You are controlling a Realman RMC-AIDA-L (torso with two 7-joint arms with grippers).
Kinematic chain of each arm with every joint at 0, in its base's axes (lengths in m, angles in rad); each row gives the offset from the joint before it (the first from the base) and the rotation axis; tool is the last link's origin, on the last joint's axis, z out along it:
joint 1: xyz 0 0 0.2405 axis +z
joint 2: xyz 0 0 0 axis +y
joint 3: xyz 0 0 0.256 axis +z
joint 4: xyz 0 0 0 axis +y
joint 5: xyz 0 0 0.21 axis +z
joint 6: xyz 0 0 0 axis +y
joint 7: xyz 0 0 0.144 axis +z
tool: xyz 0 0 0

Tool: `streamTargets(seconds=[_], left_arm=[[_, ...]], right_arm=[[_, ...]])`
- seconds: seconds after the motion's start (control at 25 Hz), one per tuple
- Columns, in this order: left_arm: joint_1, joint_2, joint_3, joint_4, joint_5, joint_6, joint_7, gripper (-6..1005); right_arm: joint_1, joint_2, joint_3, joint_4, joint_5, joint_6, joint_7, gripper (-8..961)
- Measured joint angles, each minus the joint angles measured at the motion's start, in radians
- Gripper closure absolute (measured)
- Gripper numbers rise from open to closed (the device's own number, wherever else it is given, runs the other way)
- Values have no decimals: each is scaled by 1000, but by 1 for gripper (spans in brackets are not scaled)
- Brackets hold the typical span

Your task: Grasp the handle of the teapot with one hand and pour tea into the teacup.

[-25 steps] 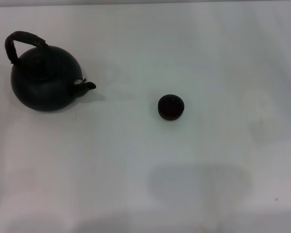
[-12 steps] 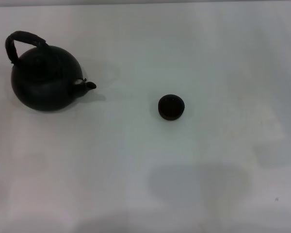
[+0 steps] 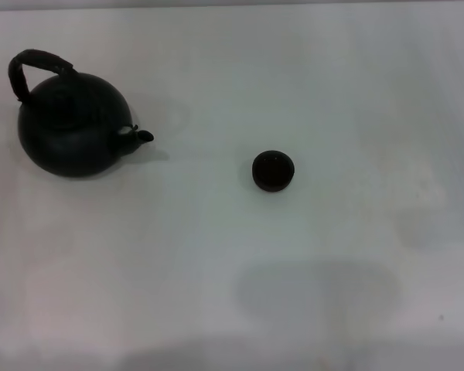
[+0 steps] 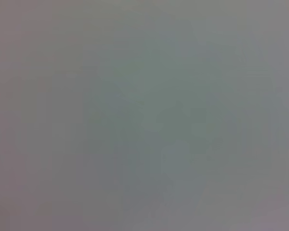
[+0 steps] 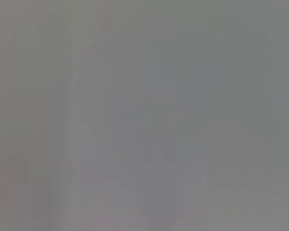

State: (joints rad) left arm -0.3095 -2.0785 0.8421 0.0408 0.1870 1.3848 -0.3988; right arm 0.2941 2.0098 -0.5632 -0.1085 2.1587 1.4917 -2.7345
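Observation:
The teapot (image 3: pixel 73 133) is a large round black pot standing upright at the far left of the white table in the head view. Its arched dark handle (image 3: pixel 32 62) rises over its top, and its short spout (image 3: pixel 141 136) points right toward the teacup. The teacup (image 3: pixel 273 170) is a small round dark cup standing near the middle of the table, well apart from the teapot. Neither gripper shows in the head view. Both wrist views show only a plain grey surface.
The white table (image 3: pixel 356 93) spreads around both objects with nothing else on it. A faint grey shadow (image 3: pixel 317 290) lies on the near part of the table, below the teacup.

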Motion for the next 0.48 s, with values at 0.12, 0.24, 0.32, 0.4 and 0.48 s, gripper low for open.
streamTargets(seconds=[0.12,0.24,0.32,0.4,0.48], left_arm=[[4,-3,0,3,-3,12,-1,198],[4,-3,0,-2,-8,14,2,198],[6,-3,0,-1,-9,15,6,198],[9,-1,0,5,-17,18,2,199],[9,-1,0,5,-19,18,0,199]], right_arm=[[20,1,40,-1,1,3,3,113],[36,2,85,16,2,3,10,112],[42,3,96,29,3,-10,8,112],[44,3,98,34,5,-24,5,112],[48,3,98,33,9,-31,3,112]])
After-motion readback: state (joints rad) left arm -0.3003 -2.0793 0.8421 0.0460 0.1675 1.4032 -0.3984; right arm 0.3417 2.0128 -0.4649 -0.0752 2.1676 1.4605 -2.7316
